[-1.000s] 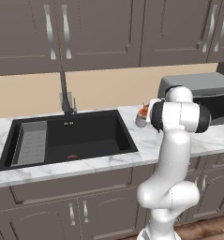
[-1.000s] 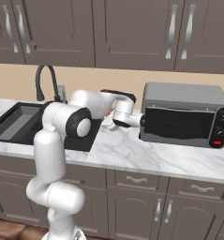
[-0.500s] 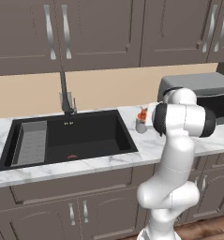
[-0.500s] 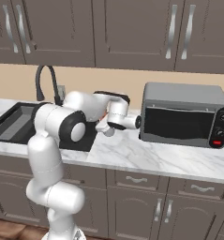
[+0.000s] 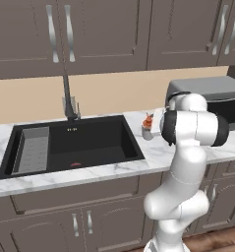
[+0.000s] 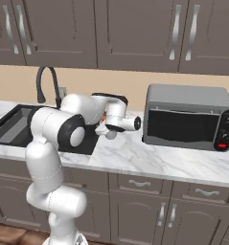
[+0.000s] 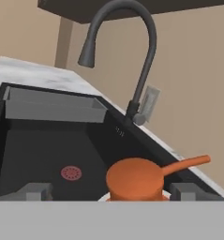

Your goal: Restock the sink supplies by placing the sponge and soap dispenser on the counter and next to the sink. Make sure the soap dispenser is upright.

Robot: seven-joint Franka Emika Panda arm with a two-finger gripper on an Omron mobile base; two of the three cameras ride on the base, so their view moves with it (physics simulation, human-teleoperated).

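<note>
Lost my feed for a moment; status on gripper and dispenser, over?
Gripper open, straddling the pump top. Soap dispenser upright on counter, right of sink. Microwave close by, nothing blocking.

Both base views look forward over the sink (image 5: 74, 145) from either side; hand view faces the faucet (image 7: 127, 56) closely.

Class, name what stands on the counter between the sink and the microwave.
The soap dispenser, upright on the counter beside the sink, left of the microwave, in the left base view.
</note>
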